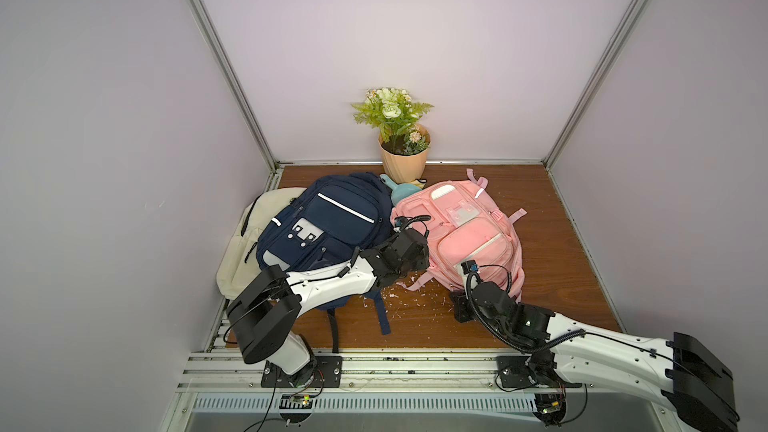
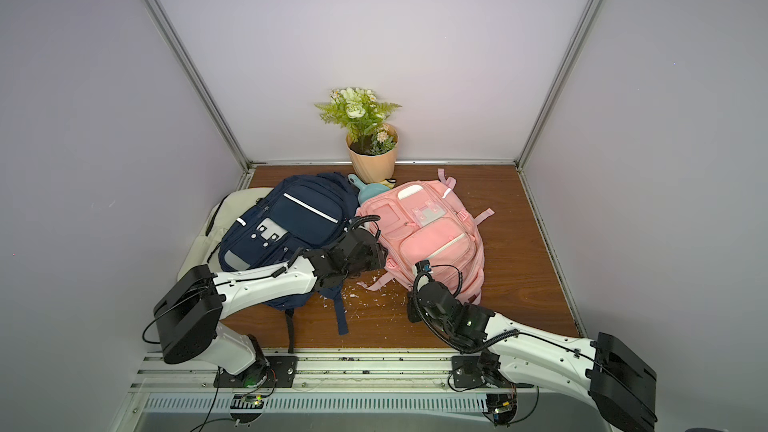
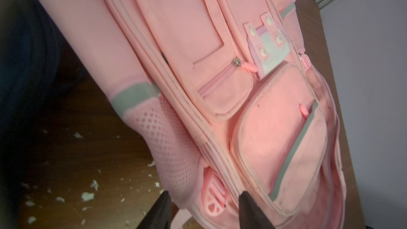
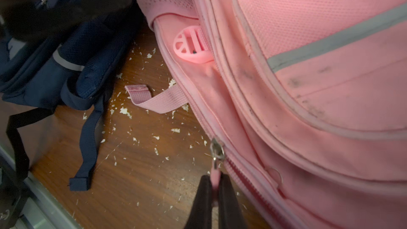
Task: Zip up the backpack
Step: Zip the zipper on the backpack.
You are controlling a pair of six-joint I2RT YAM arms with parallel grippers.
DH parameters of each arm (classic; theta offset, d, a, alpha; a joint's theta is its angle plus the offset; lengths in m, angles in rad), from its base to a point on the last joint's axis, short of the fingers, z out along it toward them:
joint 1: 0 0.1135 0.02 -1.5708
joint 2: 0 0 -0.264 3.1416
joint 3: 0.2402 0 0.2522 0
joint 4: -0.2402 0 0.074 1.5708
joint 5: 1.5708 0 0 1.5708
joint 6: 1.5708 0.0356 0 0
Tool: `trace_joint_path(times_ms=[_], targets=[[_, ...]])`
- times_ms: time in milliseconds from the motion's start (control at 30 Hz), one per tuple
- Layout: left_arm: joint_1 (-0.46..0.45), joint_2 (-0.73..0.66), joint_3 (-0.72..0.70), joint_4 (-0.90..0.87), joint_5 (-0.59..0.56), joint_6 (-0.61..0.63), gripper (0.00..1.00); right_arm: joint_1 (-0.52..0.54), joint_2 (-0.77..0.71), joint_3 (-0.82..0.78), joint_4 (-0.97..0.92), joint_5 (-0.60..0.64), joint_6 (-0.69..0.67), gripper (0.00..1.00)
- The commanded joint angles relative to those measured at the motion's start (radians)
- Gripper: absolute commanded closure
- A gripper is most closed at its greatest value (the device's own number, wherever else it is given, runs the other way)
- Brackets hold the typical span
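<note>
In a top view, the pink backpack (image 1: 469, 238) is being shown right of centre. Left wrist: left hand (image 3: 207, 205) being held wide (empty). Right wrist: zipper pull (image 4: 216, 157) being pinched by right hand (image 4: 215, 180); steady drawing along its track seems needed next.

Lit softly and evenly from above in both top views; sharp throughout, slightly bowed at the frame edges. Dimmer in both wrist views, heavily shadowed toward one side. Soft-focused on the near fabric of the pink backpack (image 3: 275, 139), smeared at the borders.
</note>
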Motion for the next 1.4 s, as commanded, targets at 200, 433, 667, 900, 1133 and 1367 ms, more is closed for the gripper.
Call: trace_joint_path(times_ms=[200, 433, 667, 900, 1133, 1367], targets=[[-0.037, 0.083, -0.032, 0.158, 0.092, -0.109, 0.49, 0.012, 0.018, 0.058, 0.091, -0.016, -0.017, 1.00], [-0.037, 0.155, 0.028, 0.120, 0.085, -0.099, 0.68, 0.016, 0.019, 0.060, 0.078, -0.012, -0.016, 1.00], [-0.027, 0.202, 0.270, -0.080, -0.050, 0.039, 0.93, 0.023, -0.025, 0.043, -0.022, 0.021, 0.042, 1.00], [0.070, 0.293, 0.437, -0.116, -0.043, 0.177, 1.00, 0.022, -0.127, 0.005, -0.129, 0.034, 0.117, 1.00], [0.133, 0.371, 0.568, -0.133, -0.039, 0.282, 1.00, 0.023, -0.157, -0.024, -0.156, 0.051, 0.156, 1.00], [0.199, 0.426, 0.640, -0.106, 0.022, 0.325, 1.00, 0.023, -0.122, -0.038, -0.125, 0.070, 0.191, 1.00]])
